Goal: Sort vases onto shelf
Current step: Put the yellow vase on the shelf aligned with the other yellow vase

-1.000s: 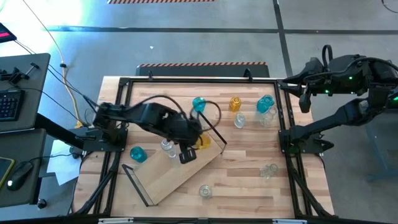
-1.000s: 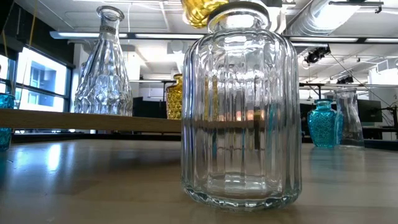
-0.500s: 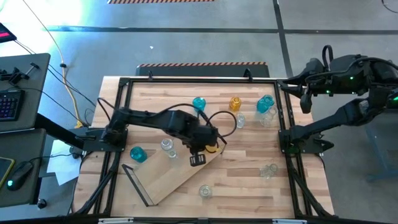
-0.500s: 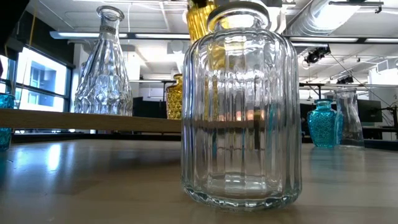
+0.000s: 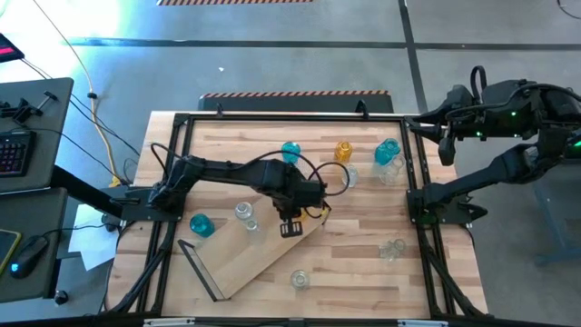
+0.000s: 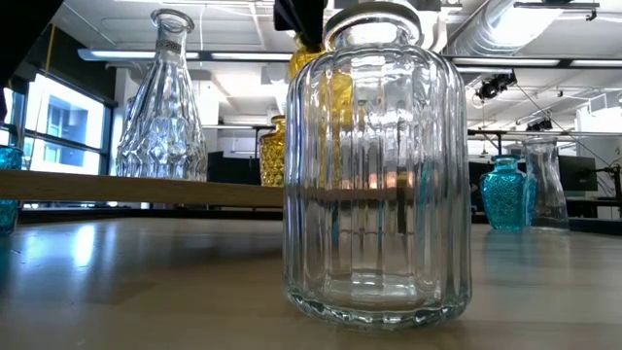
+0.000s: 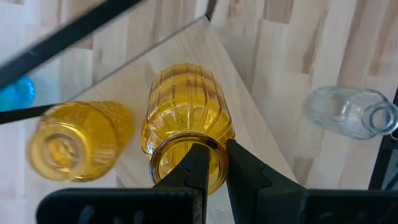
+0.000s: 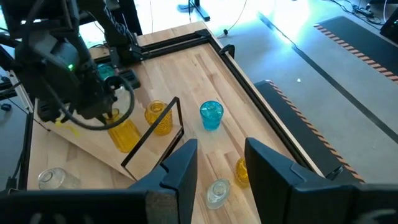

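Observation:
My left gripper (image 7: 217, 167) points down over the right end of the shelf (image 5: 259, 254), a light-wood board raised aslant above the table, and is shut on a ribbed amber vase (image 7: 186, 121). In the low view this vase (image 6: 313, 68) shows behind a big clear ribbed vase (image 6: 374, 165). A second amber vase (image 7: 74, 142) stands on the board beside it, and a clear cut-glass vase (image 6: 165, 97) stands on it too. My right gripper (image 8: 221, 165) waits open, high beyond the table's right edge. My left gripper holds the amber vase by its mouth rim (image 7: 214, 149), one finger (image 7: 194, 168) inside the mouth and the other (image 7: 245, 177) outside. The fingers come from above, pointing down. The vase hangs upright below them over the board; whether its base touches the board I cannot tell.
Teal vases (image 5: 290, 150) (image 5: 388, 148) (image 5: 201, 224), an amber one (image 5: 343, 150) and clear ones (image 5: 349, 177) (image 5: 392, 248) (image 5: 300, 279) stand scattered on the table. A black wire frame (image 5: 195, 268) sticks up at the shelf's near end. A black rail frame (image 5: 290, 116) rings the table.
My left gripper has carried the amber vase toward the table's right edge and down, over the shelf's right end, rolling a little as it went. In the low view the vase has sunk from the picture's top edge to behind the clear ribbed vase's shoulder.

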Robot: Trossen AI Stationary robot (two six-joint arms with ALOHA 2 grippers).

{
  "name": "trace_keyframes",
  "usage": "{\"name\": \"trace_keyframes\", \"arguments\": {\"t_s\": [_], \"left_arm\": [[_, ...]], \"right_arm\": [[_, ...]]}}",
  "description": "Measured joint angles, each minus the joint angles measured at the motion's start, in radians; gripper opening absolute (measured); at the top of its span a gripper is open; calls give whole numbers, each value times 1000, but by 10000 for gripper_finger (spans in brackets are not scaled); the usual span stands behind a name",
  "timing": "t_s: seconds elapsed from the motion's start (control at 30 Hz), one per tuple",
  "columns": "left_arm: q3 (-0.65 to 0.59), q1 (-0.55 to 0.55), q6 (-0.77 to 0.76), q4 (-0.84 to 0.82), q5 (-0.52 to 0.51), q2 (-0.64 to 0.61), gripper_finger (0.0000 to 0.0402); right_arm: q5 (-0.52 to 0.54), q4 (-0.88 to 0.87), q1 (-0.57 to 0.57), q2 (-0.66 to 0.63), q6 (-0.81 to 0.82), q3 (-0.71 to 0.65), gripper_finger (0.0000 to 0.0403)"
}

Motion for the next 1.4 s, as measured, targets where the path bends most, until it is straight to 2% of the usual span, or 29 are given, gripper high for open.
{"name": "trace_keyframes", "arguments": {"t_s": [0.37, 0.6, 0.87, 1.4], "left_arm": [[1, 55, 52, 29, 0, 0, 22], [2, 63, 85, 26, 65, 32, 22], [1, 63, 120, 14, 82, 89, 22], [1, 91, 151, 17, 74, 89, 22]], "right_arm": [[0, 0, 0, 0, 0, 0, 117], [0, 0, 0, 0, 0, 0, 117], [0, 0, 0, 0, 0, 0, 117], [1, 0, 0, 0, -3, 0, 117]]}}
